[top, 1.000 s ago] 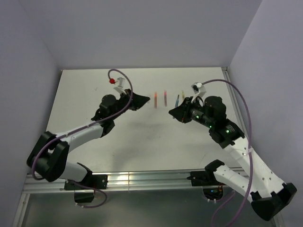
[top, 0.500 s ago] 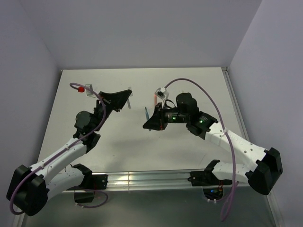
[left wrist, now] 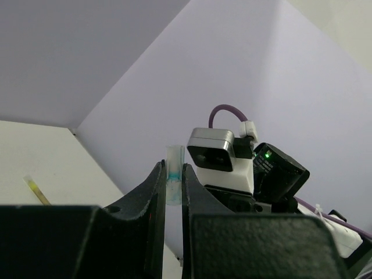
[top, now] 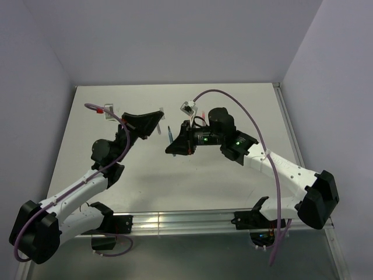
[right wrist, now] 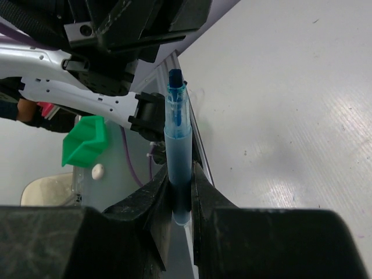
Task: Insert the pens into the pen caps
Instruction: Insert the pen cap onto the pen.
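My left gripper (top: 156,115) is raised over the left middle of the table (top: 233,175) and is shut on a pale blue pen cap (left wrist: 174,156), which stands upright between its fingers (left wrist: 152,192). My right gripper (top: 173,146) faces it from the right, a short gap away, and is shut on a blue pen (right wrist: 177,136), also visible from above as the blue pen (top: 169,133). The pen's uncapped tip points towards the left arm (right wrist: 125,26). A yellow pen (left wrist: 36,190) lies on the table in the left wrist view. Other pens and pen caps are mostly hidden by the arms.
The right wrist camera (left wrist: 212,152) sits close in front of the left gripper. Purple cables (top: 233,102) loop above both arms. Lilac walls (top: 175,41) close the table at the back and sides. A green object (right wrist: 86,141) lies beyond the table's near rail (top: 175,221).
The right gripper has carried the blue pen leftward, closer to the left gripper. A second ago both arms stood farther right; the left arm has hardly moved in the last half second.
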